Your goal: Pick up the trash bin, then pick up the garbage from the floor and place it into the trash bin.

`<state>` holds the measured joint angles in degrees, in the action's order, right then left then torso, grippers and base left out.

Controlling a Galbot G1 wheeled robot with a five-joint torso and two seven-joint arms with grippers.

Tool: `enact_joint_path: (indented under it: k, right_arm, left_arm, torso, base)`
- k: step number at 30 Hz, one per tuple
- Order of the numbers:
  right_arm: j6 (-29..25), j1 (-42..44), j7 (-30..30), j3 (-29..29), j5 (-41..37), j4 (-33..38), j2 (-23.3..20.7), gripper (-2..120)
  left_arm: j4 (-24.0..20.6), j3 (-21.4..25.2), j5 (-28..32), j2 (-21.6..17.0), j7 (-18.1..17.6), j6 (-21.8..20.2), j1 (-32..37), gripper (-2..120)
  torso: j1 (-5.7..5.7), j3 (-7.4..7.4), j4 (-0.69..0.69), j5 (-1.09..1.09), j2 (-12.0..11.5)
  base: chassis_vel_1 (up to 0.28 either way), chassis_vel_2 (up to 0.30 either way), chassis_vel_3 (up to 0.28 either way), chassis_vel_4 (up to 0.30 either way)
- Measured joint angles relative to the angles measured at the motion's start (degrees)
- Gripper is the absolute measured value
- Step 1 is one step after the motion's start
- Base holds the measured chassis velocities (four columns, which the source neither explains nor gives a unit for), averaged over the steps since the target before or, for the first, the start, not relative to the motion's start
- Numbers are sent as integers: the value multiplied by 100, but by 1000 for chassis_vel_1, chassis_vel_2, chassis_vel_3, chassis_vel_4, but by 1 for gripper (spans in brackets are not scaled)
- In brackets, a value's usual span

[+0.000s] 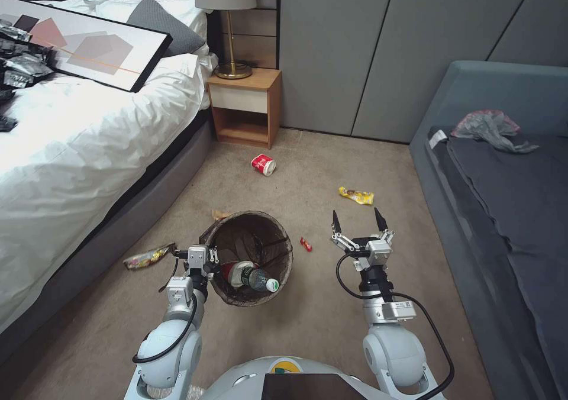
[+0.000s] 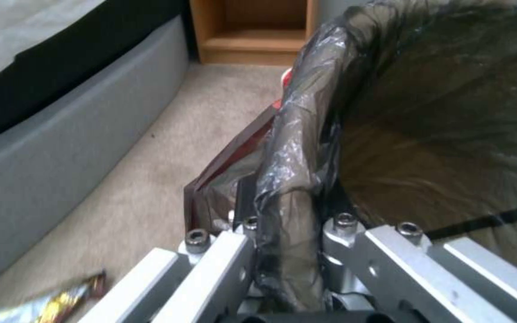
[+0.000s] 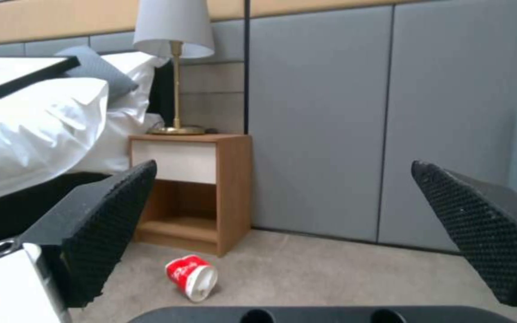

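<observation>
- Left gripper: clamped on the bag-lined rim of the trash bin, which holds a bottle.
- Right gripper: fingers spread wide, empty, beside the bin.
- Carpet beyond: red wrapper, yellow wrapper, paper cup near the nightstand.

Left gripper clamps the trash bin rim above carpet.
</observation>
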<state>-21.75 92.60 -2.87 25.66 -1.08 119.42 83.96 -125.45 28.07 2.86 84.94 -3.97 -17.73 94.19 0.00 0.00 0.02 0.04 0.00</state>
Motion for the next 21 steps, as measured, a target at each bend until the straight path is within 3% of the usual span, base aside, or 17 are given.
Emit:
enact_joint_path:
  k: [1,11,21]
  right_arm:
    - [-8,2,2,1,1,-1,1,100]
    - [-87,-45,40,3,70,-39,-5,100]
    - [-202,-102,51,11,229,-95,-18,100]
  left_arm:
    - [2,-1,-2,-1,0,0,1,3]
    - [2,0,-10,-4,-2,0,6,3]
    - [-10,-3,-15,-10,-1,-4,-3,3]
  torso:
    - [0,0,-2,-8,0]
    - [1,2,-1,-4,0]
    - [-1,-1,-2,-5,0]
  base:
    - [-307,312,323,-322]
    - [-272,283,291,-282]
    - [-6,14,13,-5]
